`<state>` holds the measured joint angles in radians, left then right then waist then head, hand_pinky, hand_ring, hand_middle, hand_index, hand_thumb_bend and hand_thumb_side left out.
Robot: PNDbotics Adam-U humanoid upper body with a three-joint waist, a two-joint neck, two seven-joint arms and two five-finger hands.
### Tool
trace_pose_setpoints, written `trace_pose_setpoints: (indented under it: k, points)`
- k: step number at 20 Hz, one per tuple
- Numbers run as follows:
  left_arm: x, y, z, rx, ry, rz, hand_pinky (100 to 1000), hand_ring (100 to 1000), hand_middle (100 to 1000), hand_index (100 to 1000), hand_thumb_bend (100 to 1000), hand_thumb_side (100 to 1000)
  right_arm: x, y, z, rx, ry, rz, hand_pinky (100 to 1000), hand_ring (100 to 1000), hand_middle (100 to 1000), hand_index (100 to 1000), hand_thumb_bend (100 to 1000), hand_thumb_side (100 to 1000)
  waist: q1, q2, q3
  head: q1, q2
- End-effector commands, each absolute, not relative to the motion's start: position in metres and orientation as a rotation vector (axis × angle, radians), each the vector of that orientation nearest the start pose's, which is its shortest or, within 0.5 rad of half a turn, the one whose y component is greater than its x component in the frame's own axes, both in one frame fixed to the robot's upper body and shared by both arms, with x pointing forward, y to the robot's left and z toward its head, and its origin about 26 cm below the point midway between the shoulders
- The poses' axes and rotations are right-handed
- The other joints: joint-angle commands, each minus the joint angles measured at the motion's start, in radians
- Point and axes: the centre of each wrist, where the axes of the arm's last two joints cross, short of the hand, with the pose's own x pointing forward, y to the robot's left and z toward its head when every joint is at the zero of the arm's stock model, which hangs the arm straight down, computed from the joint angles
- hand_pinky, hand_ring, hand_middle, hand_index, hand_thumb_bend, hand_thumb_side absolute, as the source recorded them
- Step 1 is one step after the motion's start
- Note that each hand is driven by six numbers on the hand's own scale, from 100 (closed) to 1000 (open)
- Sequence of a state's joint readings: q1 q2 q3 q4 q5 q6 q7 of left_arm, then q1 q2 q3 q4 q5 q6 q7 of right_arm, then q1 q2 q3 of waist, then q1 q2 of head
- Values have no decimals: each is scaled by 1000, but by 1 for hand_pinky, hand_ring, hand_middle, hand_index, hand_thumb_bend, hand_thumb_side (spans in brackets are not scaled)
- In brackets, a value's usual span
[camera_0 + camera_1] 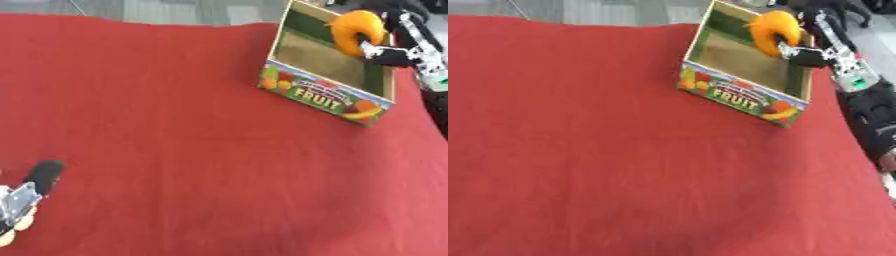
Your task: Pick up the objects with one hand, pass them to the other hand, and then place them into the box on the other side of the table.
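Orange object (356,31) pinched by right robot hand (391,54) over fruit box (325,95), left robot hand (24,196) grip unclear

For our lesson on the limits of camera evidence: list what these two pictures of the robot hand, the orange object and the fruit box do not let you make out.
- Orange object: blurred in both views; what it is stays unclear.
- Right robot hand: its fingers curl round the object, which covers part of them.
- Fruit box: its near wall hides the front of the floor.
- Left robot hand: cut off by the left eye view's edge, absent from the right eye view; finger state unclear.
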<state>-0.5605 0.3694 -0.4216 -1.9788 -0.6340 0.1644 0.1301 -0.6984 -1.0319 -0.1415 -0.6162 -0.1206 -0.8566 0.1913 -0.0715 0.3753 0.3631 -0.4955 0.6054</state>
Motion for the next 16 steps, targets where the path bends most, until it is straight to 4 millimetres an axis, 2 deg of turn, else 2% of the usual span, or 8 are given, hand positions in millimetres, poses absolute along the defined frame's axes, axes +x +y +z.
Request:
trace_pose_setpoints:
  k: [1, 2, 3, 5, 7, 9, 16]
  points:
    - [294, 147, 235, 716, -2412, -899, 645, 712, 612, 804, 583, 623, 329, -604, 242, -940, -2116, 640, 832, 1000, 455, 618, 100, 100, 1, -18, 0, -2, 3]
    - [294, 148, 235, 719, -2412, -899, 645, 712, 612, 804, 588, 622, 330, -604, 242, -939, -2113, 650, 843, 1000, 522, 689, 100, 100, 1, -18, 0, -2, 3]
    - [295, 148, 235, 722, -2412, -899, 646, 712, 612, 804, 588, 623, 330, -604, 243, -937, -2110, 674, 890, 1000, 690, 849, 100, 100, 1, -19, -1, -1, 5]
    - [295, 149, 235, 727, -2408, -898, 647, 712, 612, 805, 589, 623, 331, -601, 249, -930, -2109, 764, 962, 1000, 807, 956, 100, 100, 2, -20, -2, 2, 9]
    - [295, 149, 234, 729, -2404, -897, 648, 712, 613, 805, 589, 623, 332, -599, 255, -925, -2116, 817, 1000, 1000, 860, 1000, 100, 100, 3, -22, -3, 5, 10]
    - [295, 149, 234, 731, -2401, -896, 648, 712, 613, 805, 589, 621, 333, -597, 261, -927, -2127, 843, 1000, 1000, 884, 1000, 100, 100, 4, -25, -6, 6, 12]
    - [295, 150, 232, 733, -2392, -890, 648, 685, 613, 805, 588, 619, 332, -597, 267, -939, -2129, 867, 1000, 1000, 872, 1000, 100, 100, 7, -35, -13, 10, 22]
